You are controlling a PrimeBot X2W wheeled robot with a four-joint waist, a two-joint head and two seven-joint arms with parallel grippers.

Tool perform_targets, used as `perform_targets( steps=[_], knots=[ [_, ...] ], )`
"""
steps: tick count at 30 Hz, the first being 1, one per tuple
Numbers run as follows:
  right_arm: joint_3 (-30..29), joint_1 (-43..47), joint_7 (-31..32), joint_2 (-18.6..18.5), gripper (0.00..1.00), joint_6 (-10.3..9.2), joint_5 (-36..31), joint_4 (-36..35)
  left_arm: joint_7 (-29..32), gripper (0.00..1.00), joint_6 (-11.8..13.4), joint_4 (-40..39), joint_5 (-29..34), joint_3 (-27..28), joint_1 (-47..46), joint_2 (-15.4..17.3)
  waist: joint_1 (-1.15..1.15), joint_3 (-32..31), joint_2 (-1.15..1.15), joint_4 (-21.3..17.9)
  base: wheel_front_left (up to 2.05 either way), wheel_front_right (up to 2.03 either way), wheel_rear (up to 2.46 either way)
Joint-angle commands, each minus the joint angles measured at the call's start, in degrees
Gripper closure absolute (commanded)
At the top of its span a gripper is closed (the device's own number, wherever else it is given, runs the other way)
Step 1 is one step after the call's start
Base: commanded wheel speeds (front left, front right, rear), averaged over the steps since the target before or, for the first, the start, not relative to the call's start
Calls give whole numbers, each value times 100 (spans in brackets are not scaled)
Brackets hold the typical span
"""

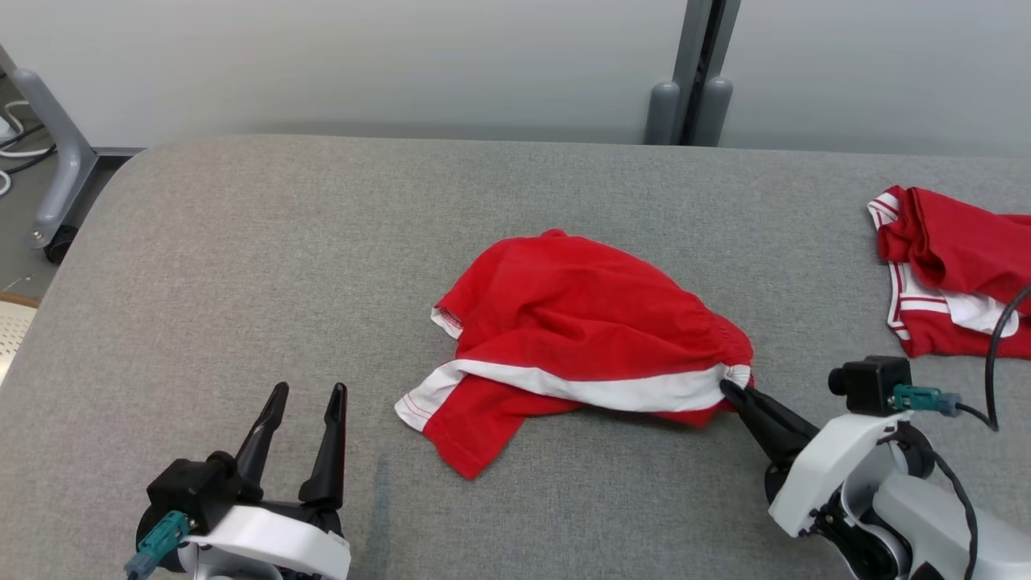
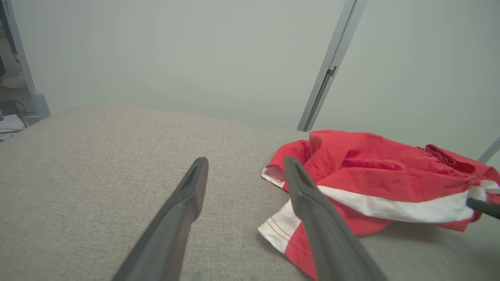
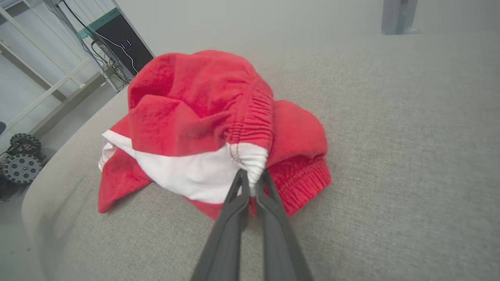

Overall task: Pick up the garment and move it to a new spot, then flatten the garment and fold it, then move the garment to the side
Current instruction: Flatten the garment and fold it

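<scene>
a crumpled garment (image 1: 580,330), a pair of red shorts in a soft, slightly napped knit, is seen lying near the middle of a grey woven table pad (image 1: 242,266) with rounded corners. a broad white side stripe (image 1: 596,388) is carried along its near side, and the leg hems (image 1: 415,407) are finished in white with red stitching. the elastic waistband (image 3: 254,113) is gathered into fine ribbed puckers. the cloth is heaped into a low, domed mound of folds rather than spread flat.

the long axis of the garment is laid left to right across the pad, tilted slightly so that the left end is nearer. the waistband end is pointed right, toward the right gripper (image 1: 729,389); the leg openings are pointed left and near-left.

the right gripper's two long, dark, tapered fingers are clenched on the white end of the waistband, the fabric being pinched between the tips. the left gripper (image 1: 311,388) is seen released at the near left, its smooth dark fingers spread in a v, apart from the garment.

a second red-and-white garment (image 1: 950,266) is folded at the right edge of the pad, well apart from the first.
</scene>
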Motion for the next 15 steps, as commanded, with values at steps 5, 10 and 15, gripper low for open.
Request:
perform_targets(
  steps=[5, 10, 15],
  knots=[
    [-44, 410, -57, -146, 100, 3, 55, -198, -2, 0, -44, 97, -55, -30, -138, 75, 0, 5, 0, -38, 0, 0, 0],
    [-75, 769, -66, -303, 100, 3, 159, -396, -2, 0, -38, 203, -91, -74, -143, 76, 0, -33, 0, -42, 0, 0, 0],
    [-122, 941, -63, -334, 55, 3, 199, -408, -2, 0, -39, 285, -119, -96, -132, 83, 0, -80, 0, -76, 0, 0, 0]
  ],
)
